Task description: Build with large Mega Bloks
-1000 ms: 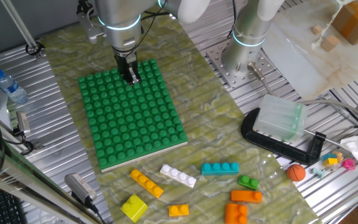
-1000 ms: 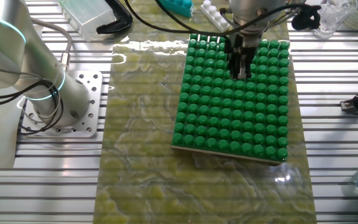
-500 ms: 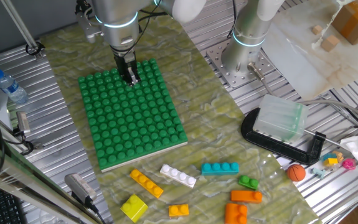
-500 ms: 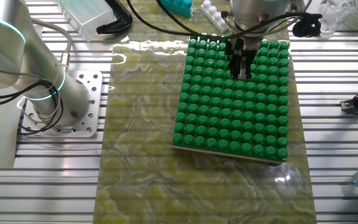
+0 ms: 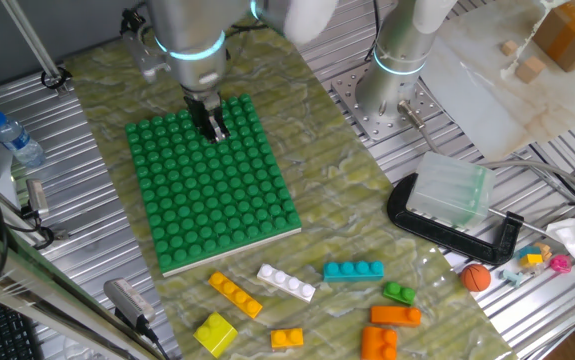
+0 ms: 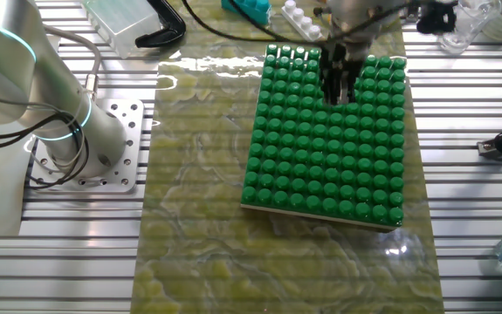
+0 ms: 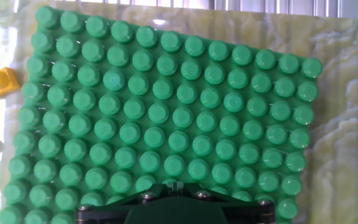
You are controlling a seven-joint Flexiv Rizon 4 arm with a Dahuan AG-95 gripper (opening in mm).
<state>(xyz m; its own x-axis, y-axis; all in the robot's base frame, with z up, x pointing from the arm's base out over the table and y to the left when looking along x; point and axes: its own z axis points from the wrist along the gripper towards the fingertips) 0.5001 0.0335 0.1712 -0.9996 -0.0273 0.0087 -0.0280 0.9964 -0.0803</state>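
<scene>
loose bricks lie on the mat nearest the camera: a yellow long brick (image 5: 235,294), a white long brick (image 5: 287,282), a teal brick (image 5: 353,270), orange bricks (image 5: 394,316) and a small green brick (image 5: 399,293). beyond them sits the green studded baseplate (image 5: 212,190). over its far end hangs the gripper (image 5: 213,127), fingers close together, holding nothing.
</scene>
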